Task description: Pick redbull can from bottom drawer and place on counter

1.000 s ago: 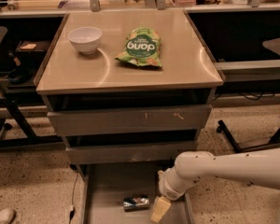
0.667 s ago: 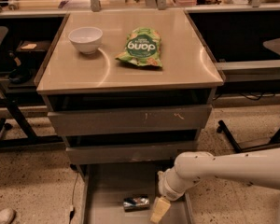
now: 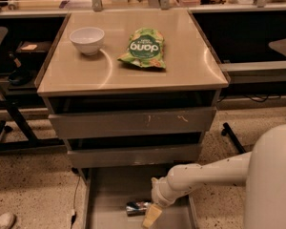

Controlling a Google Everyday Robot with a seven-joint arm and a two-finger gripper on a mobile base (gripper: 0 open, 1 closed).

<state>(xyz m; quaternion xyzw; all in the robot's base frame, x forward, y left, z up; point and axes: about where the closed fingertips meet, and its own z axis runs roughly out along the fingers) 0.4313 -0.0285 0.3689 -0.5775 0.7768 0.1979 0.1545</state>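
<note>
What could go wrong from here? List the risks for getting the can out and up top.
1. The redbull can lies on its side on the bottom drawer floor. The gripper, right beside it, might nudge it rolling.
2. On the lift, the arm could catch the middle drawer front just above.
3. The counter holds a white bowl and a green bag; a careless set-down may bump them.

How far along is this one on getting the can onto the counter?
Done: the bottom drawer stands pulled out. In hand: the gripper is down in it, right beside the redbull can, which lies on its side on the drawer floor, not lifted. Left: lift it out and set it on the counter.
</note>
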